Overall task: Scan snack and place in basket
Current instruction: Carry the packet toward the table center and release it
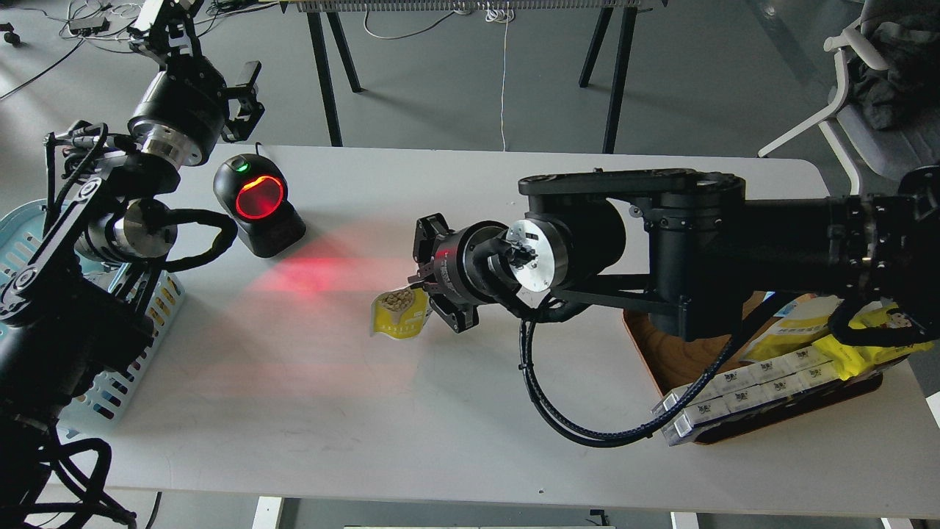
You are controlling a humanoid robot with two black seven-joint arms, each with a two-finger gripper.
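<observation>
While the barcode scanner glows red at the table's left rear and throws a red patch across the white table, the right gripper is clamped on the snack pouch. Pouch hangs at mid-table, tilted, yellow front with tan balls facing up, just beyond the red patch. Left gripper is raised at far left, above the scanner; seen dark and side-on, its fingers open. Light blue basket sits at the left table edge, mostly hidden behind the left arm. Brown wooden tray at right holds yellow and white packets.
</observation>
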